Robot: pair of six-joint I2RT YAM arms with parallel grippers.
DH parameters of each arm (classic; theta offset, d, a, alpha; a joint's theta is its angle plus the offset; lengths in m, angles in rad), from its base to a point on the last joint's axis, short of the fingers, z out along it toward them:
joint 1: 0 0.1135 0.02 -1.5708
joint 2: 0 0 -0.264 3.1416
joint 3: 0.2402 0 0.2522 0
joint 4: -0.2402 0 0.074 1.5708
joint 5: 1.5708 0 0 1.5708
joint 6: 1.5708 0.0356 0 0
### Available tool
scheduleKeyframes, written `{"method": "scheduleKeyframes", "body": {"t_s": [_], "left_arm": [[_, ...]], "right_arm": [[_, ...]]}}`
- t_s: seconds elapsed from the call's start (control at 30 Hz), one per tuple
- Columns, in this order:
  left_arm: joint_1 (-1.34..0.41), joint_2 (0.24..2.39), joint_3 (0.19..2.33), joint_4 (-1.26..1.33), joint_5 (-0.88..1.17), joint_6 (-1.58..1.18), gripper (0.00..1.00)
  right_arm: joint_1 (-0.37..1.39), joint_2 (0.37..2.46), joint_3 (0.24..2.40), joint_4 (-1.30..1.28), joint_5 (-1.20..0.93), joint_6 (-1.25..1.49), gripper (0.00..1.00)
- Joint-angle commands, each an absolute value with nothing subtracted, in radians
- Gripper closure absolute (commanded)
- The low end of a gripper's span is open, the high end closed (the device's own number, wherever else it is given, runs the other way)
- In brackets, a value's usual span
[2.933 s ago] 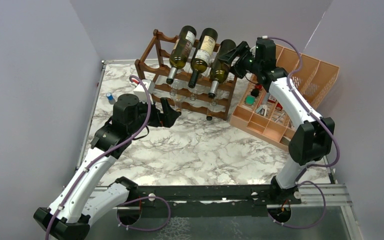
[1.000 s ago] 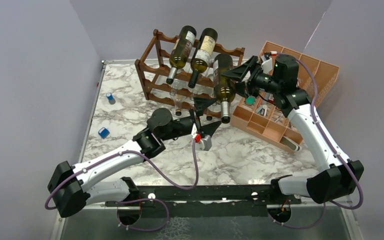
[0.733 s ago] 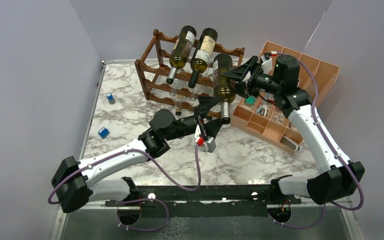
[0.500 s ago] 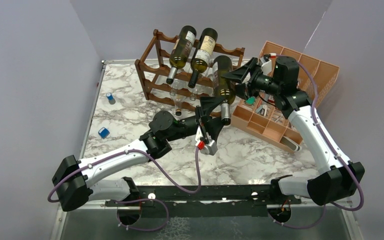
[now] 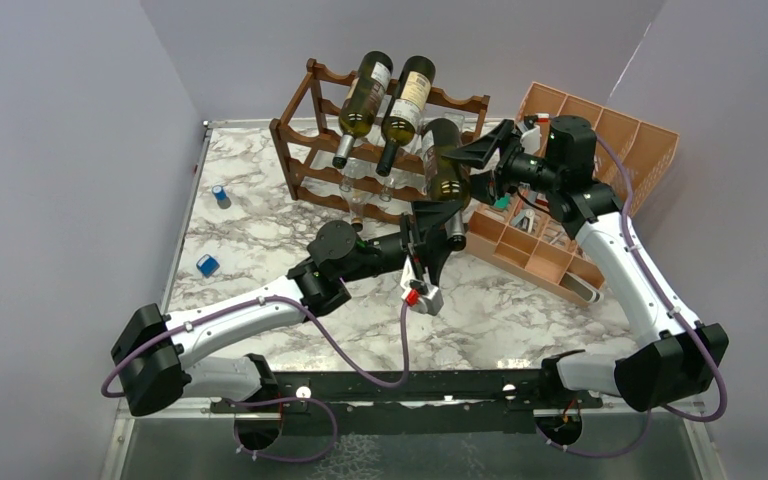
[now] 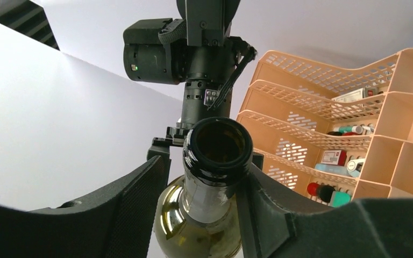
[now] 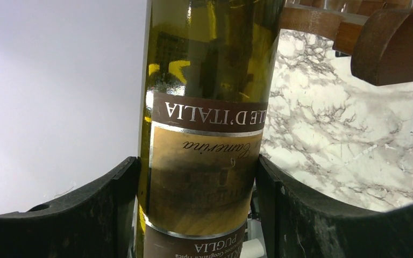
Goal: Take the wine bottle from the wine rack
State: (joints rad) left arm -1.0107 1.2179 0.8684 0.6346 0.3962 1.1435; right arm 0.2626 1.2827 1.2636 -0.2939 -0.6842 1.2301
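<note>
Your right hand (image 7: pixel 199 199) is clamping the body of the wine bottle (image 5: pixel 444 170). Your left arm is stretching out, and your left hand (image 6: pixel 204 183) is straddling its neck, fingers parted.

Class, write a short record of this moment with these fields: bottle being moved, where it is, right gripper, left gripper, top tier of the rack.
bottle being moved: green wine bottle, mouth open, no cork
where it is: in the air, clear of the wine rack, neck toward the arms' bases
right gripper: shut on the bottle's labelled body
left gripper: open, one finger on each side of the neck
top tier of the rack: two other bottles lying side by side
</note>
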Motion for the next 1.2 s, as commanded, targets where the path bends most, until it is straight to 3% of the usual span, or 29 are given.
{"method": "scheduleKeyframes", "body": {"t_s": [0.0,0.23,0.37,0.67,0.87,1.17], "left_arm": [[-1.022,1.230,0.918,0.665,0.399,1.174,0.47],[-1.041,1.238,0.931,0.661,0.377,1.176,0.59],[-1.056,1.231,0.931,0.660,0.357,1.175,0.77],[-1.099,1.209,0.937,0.659,0.311,1.155,0.99],[-1.145,1.202,0.970,0.660,0.212,1.123,1.00],[-1.165,1.212,1.028,0.755,0.013,0.896,1.00]], "right_arm": [[0.267,1.231,1.287,-0.228,-0.758,1.255,0.47],[0.267,1.218,1.276,-0.237,-0.765,1.256,0.46],[0.267,1.206,1.264,-0.234,-0.753,1.250,0.42],[0.267,1.175,1.245,-0.238,-0.702,1.191,0.17],[0.267,1.169,1.234,-0.231,-0.700,1.173,0.01],[0.267,1.162,1.248,-0.303,-0.615,1.064,0.01]]}}
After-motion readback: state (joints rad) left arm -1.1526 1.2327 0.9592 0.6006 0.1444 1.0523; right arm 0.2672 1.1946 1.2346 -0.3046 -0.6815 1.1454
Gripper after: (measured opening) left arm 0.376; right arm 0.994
